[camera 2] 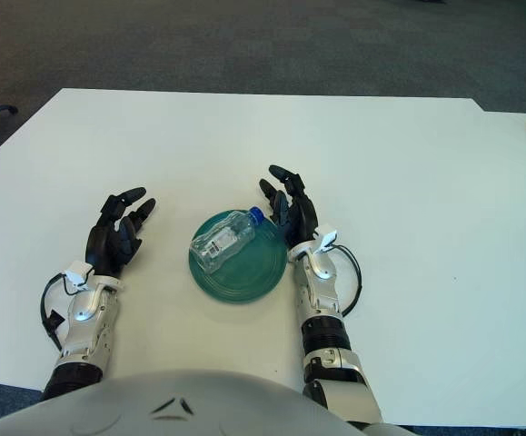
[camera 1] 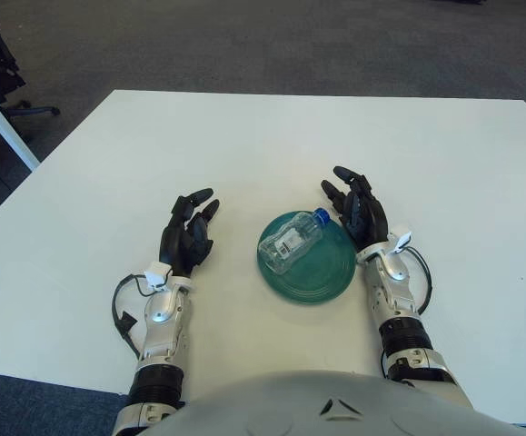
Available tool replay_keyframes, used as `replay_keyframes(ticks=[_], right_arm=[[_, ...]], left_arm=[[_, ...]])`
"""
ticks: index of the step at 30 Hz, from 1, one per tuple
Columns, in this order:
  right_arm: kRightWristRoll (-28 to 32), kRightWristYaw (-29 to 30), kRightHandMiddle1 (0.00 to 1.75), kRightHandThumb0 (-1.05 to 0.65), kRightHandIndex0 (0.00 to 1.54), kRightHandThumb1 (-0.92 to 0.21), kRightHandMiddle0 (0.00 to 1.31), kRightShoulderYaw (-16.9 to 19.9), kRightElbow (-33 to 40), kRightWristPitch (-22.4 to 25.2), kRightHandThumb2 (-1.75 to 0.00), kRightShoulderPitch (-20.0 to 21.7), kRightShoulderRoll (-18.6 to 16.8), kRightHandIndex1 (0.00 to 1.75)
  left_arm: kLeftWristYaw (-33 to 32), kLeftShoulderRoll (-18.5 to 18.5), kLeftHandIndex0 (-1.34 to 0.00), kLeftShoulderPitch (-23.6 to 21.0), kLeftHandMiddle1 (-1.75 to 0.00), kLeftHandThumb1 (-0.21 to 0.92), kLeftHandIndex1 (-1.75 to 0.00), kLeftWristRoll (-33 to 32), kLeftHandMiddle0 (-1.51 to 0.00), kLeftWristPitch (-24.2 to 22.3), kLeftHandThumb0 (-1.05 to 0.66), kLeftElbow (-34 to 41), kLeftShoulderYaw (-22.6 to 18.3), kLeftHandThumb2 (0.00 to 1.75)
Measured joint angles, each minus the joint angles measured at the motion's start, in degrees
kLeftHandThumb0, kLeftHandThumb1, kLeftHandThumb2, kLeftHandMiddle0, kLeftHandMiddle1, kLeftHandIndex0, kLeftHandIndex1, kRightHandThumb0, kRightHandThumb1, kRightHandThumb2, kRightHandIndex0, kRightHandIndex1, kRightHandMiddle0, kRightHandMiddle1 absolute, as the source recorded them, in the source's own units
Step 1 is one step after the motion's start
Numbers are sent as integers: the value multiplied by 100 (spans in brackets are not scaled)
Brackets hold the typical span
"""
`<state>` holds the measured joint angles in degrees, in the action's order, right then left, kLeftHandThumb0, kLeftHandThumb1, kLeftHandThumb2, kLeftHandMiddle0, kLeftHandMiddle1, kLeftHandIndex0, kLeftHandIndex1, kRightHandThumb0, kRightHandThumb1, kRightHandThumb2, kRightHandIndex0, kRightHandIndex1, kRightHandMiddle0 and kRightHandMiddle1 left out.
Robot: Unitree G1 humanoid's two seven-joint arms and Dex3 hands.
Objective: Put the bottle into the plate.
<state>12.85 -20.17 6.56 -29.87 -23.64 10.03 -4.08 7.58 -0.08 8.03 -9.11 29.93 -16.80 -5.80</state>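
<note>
Starting at your left, the left hand [camera 1: 188, 240] shows over the white table [camera 1: 99, 182], at about 9 o'clock from the plate and well apart from it, its dark fingers loosely spread and holding nothing. Move to the centre and you find the green plate [camera 1: 322, 272], which holds the one thing that matters here: the clear bottle [camera 1: 291, 242] lies on its side inside it, blue cap pointing toward 1 o'clock and its base toward 7 o'clock, reaching the plate's rim on that side. You cannot make out the print on its label, nor whether anything is inside the bottle. Just beside the plate's 2 o'clock edge sits the right hand [camera 1: 360, 209], fingers spread and empty, near the cap but apart from it. You cannot tell whether either palm touches the tabletop. At the bottom, the robot's grey torso covers the near table edge and both upper arms, and at far left a chair base [camera 1: 8, 104] and a white table leg [camera 1: 4, 123] are cut off by the frame.
</note>
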Motion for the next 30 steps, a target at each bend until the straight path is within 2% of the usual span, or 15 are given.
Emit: replay_keyframes(ticks=[17,23,27,30], right_arm=[[150,-199,95,-69,76,-92,17,73,-244,-192,-63,129,-32,17],[144,-194,96,-69,78,-92,16,72,-258,-288,-64,116,-29,19],[106,-153,99,-68,67,-92,15,70,-284,-457,-64,91,-22,41],[84,-109,99,-68,63,-92,14,68,-287,-520,-64,83,-14,48]], left_arm=[[140,116,-29,16,-18,92,-86,10,-59,-143,-64,44,-34,60],[140,89,-32,-5,-18,92,-87,6,-61,-304,-64,112,-1,60],[140,47,-35,-15,-18,92,-89,2,-62,-366,-64,135,10,59],[140,37,-36,-18,-18,92,-89,2,-62,-373,-64,140,6,58]])
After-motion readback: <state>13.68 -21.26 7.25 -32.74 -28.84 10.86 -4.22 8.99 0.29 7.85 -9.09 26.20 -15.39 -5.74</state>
